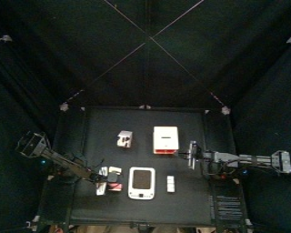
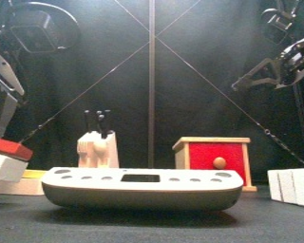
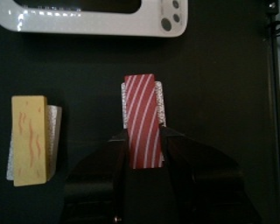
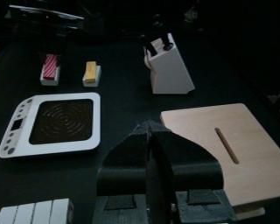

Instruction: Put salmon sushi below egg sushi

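Holds the salmon sushi (image 3: 143, 118) with the left gripper (image 3: 143, 147), jaws closed on either side of its near end. Seems to pinch it rather than hang above it, going by the front view. Cannot confirm contact from the wrist view alone.

Finds the salmon held slightly tilted just above the bench (image 3: 224, 105), striped red top up, just beside the egg sushi (image 3: 31, 140) and parallel to it, short of the white slab (image 3: 95, 17). Places it on the side nearer the bench's front edge, which means under the egg as seen from above. Reads, then, as a placement all but made, with letting go and clearing away as the step in hand.

To do that well: set the piece down, open the jaws wide and rise straight up, with no sideways drift toward the egg. Avoid twisting the wrist while low, since a light toy piece probably skids at a touch. If the gap to the egg looks untidy, nudge from the long side only, then lift.

Parks the right gripper (image 4: 163, 131) well apart beside the red-fronted drawer box, jaws drawn together on nothing.

Shows no brand, label or readable writing anywhere, only unmarked dots along the slab's edge.
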`<state>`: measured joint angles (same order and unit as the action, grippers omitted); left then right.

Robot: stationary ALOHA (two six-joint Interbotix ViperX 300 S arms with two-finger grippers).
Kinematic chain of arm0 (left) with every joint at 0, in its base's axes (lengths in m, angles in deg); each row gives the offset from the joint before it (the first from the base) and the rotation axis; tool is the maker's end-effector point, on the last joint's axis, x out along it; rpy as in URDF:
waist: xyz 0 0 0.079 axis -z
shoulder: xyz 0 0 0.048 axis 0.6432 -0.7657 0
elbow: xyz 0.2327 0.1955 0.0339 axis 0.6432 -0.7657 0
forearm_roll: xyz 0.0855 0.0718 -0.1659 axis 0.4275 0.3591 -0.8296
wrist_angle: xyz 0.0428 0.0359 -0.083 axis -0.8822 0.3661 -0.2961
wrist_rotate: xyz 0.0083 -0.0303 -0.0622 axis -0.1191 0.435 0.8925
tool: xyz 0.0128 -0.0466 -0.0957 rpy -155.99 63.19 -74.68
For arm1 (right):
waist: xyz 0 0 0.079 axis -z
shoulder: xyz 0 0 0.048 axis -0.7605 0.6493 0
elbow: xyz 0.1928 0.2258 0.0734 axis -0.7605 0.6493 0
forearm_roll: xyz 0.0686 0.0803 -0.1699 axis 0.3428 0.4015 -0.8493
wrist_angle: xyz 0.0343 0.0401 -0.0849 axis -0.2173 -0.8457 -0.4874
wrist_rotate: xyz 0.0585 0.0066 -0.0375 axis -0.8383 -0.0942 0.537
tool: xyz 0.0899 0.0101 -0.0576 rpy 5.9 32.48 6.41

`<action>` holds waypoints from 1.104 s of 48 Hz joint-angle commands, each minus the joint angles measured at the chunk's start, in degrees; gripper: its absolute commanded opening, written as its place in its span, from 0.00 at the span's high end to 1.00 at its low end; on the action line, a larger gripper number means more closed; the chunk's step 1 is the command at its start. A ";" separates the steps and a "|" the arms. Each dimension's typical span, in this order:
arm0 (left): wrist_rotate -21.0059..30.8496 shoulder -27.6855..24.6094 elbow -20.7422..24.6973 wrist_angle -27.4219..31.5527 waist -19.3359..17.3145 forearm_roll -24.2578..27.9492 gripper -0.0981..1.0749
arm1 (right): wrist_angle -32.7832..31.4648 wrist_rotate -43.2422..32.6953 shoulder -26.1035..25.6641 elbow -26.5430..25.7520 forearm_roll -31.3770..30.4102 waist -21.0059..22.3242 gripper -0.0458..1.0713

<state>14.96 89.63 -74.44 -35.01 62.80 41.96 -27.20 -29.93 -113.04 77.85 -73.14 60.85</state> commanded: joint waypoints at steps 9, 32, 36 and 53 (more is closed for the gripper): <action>-0.18 0.00 -1.05 -2.72 -1.32 -1.67 0.39 | 0.53 0.00 0.35 -1.23 0.18 0.26 0.95; -0.26 -0.18 -1.49 -3.52 -2.29 -3.08 0.25 | 0.53 0.00 0.35 -1.14 0.18 0.26 0.95; -0.26 -0.35 -1.49 -3.69 -2.37 -3.34 0.21 | 0.53 0.00 0.35 -1.23 0.18 0.26 0.95; -0.26 -0.70 -1.23 -3.78 -2.37 -3.78 0.18 | 0.53 0.00 0.35 -1.23 0.18 0.26 0.95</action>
<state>14.70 88.84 -76.55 -38.35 60.51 38.27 -27.20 -29.93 -113.04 77.85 -73.05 60.93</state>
